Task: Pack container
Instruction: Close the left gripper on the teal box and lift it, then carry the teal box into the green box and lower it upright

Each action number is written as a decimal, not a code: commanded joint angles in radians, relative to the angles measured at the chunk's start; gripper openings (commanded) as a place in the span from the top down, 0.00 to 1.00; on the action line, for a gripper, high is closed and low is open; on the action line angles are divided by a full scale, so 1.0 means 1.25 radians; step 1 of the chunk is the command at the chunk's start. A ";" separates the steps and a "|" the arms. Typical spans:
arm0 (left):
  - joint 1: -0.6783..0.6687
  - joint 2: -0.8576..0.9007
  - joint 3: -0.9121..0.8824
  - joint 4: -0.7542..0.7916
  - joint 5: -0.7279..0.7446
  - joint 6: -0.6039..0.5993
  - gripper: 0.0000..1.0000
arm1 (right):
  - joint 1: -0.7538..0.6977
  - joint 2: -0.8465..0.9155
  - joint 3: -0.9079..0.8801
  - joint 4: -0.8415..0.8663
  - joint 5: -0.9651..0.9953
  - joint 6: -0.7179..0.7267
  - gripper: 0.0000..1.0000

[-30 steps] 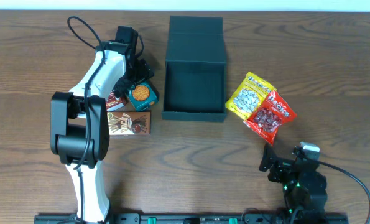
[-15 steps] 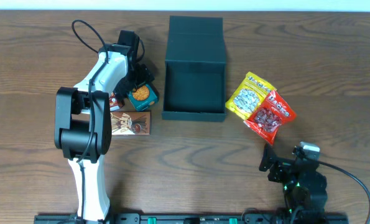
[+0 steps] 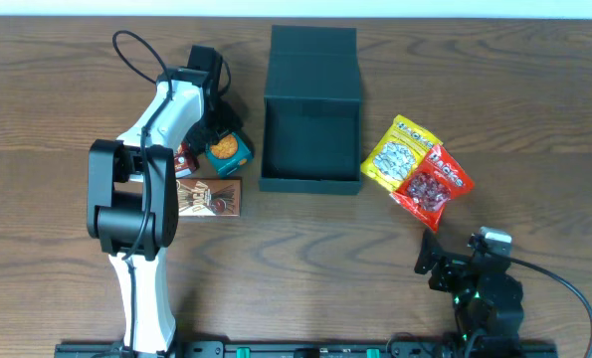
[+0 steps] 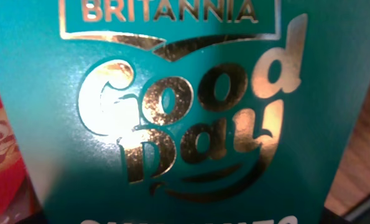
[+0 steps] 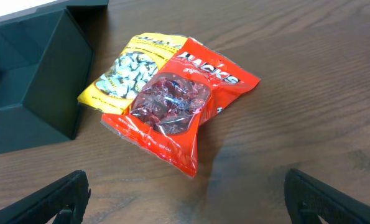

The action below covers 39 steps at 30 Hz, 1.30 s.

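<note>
Two sets: right fingers (image 3: 431, 257) wide apart, empty; left fingers (image 3: 219, 127) at the teal cardboard cookie box (image 4: 191, 112), grip cannot be told.

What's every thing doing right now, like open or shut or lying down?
container: open, flap lid folded back, nothing seen inside.
teal cookie box: beneath the left fingers; gripped or not, unclear.
brown snack pack: flat on the table.
yellow bag: flat, partly under the red bag.
red bag: lying across the yellow bag.
right fingers: wide open, empty.
</note>
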<state>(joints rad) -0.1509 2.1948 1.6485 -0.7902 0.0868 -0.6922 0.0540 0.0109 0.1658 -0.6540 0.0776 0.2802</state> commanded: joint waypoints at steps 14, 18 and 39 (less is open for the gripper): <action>-0.076 0.008 0.349 -0.121 0.034 0.166 0.27 | -0.005 -0.004 -0.007 0.000 0.000 -0.010 0.01; -0.123 0.008 0.373 -0.100 0.076 0.189 0.28 | -0.005 -0.004 -0.007 0.000 0.000 -0.010 0.01; -0.304 0.070 0.373 -0.085 0.161 0.341 0.27 | -0.005 -0.004 -0.007 0.000 0.000 -0.010 0.01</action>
<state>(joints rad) -0.5098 2.2574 2.0876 -0.8848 0.2546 -0.3180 0.0540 0.0109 0.1658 -0.6544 0.0776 0.2802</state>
